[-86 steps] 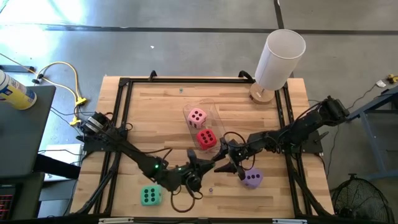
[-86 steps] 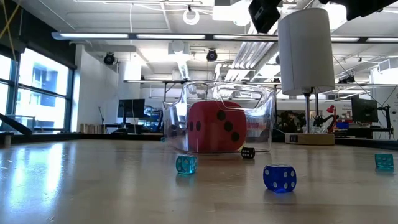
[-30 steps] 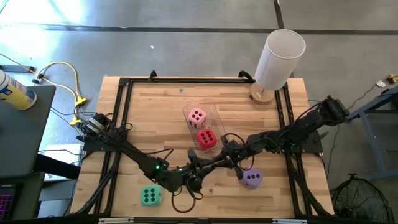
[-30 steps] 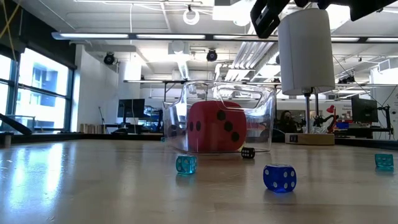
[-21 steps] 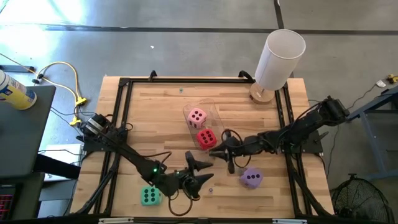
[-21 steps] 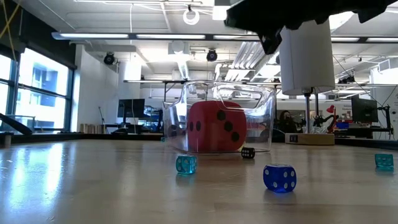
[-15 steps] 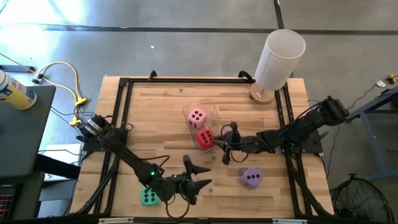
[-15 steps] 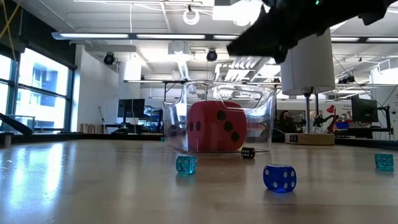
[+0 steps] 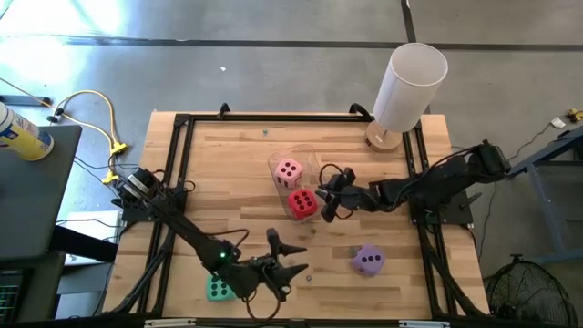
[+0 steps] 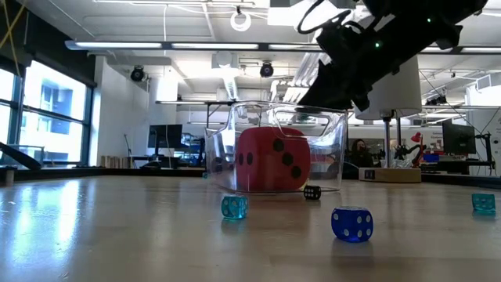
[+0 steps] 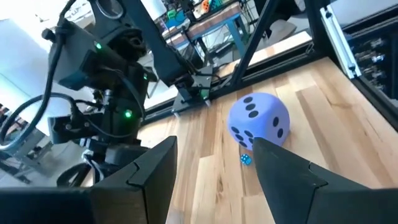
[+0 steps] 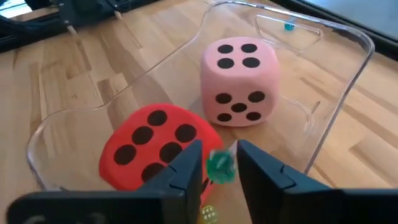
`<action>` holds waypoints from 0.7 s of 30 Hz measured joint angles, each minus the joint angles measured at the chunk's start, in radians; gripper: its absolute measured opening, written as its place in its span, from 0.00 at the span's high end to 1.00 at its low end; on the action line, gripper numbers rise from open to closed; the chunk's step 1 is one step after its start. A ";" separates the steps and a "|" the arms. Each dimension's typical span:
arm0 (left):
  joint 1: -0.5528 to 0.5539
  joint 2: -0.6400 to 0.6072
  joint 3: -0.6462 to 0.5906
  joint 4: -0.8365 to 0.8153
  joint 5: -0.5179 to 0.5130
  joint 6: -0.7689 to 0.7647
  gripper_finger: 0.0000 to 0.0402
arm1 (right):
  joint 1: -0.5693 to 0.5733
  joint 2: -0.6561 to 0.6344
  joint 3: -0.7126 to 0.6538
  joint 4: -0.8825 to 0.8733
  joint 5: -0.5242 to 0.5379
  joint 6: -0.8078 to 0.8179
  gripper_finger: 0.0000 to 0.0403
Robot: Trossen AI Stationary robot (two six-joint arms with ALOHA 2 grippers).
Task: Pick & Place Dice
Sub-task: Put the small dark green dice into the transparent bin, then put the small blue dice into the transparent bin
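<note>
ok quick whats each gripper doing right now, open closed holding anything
Left gripper: open, holding nothing, high over the table near the green die.
Right gripper: closed on a small green die, above the clear bin.

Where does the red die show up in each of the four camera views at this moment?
High view: red die mid-table, inside the clear bin, nearer the front edge than the pink die.
Low view: red die at centre, behind the bin's clear wall.
Left wrist view: not in it.
Right wrist view: red die just past the fingers, beside the pink die.
Shared landmark: the clear bin.
</note>
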 joint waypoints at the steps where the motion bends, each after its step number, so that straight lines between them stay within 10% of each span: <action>1: 0.001 0.000 0.000 -0.007 0.000 -0.007 0.49 | 0.000 0.000 0.000 0.000 -0.008 -0.001 0.76; 12: 0.002 0.000 0.000 -0.015 0.000 -0.016 0.49 | 0.007 0.000 0.000 0.050 -0.014 -0.010 0.54; 21: -0.005 0.000 0.000 -0.184 0.109 -0.202 0.49 | 0.159 0.000 0.000 0.343 -0.020 -0.344 0.45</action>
